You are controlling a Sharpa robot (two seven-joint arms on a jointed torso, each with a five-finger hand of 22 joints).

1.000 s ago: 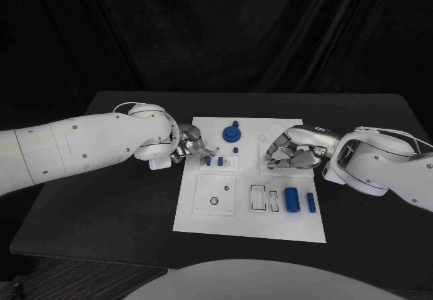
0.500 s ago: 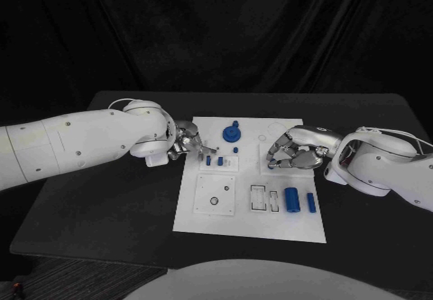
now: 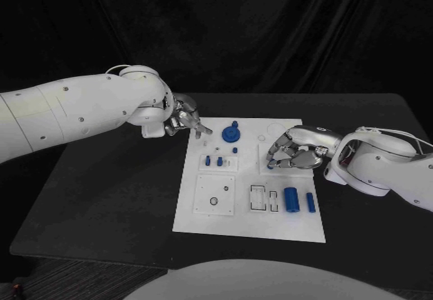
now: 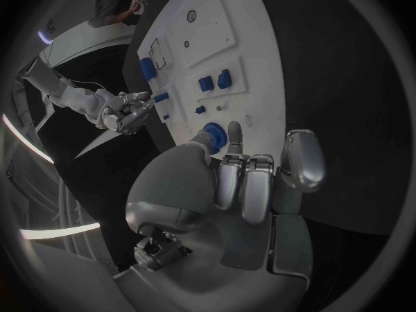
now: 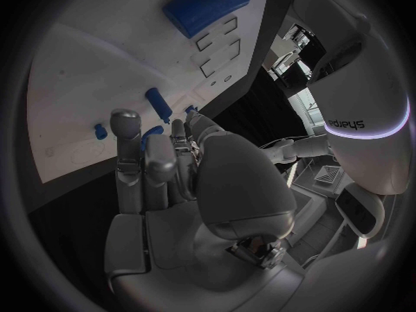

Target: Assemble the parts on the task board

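The white task board (image 3: 271, 222) lies mid-table. On it are a blue gear piece (image 3: 232, 132), two short blue pegs (image 3: 213, 160) standing side by side, a thick blue cylinder (image 3: 291, 198) and a slimmer one (image 3: 311, 202). My left hand (image 3: 183, 119) hovers off the board's far left corner, fingers loosely bent, with nothing in them. In the left wrist view that hand (image 4: 252, 187) sits before the gear piece (image 4: 214, 135). My right hand (image 3: 294, 152) rests over the board's right side and pinches a small blue peg (image 4: 161, 97) at its fingertips.
A square white plate with a small round hole (image 3: 214, 194) and several empty rectangular slots (image 3: 264, 197) sit on the board's near half. Bare black table (image 3: 117, 206) surrounds the board. The thick cylinder (image 5: 208, 3) lies nearer to me than my right hand (image 5: 173, 187).
My left hand has moved away from the two short pegs and drawn back to the board's far left corner. The right hand has stayed put with its peg.
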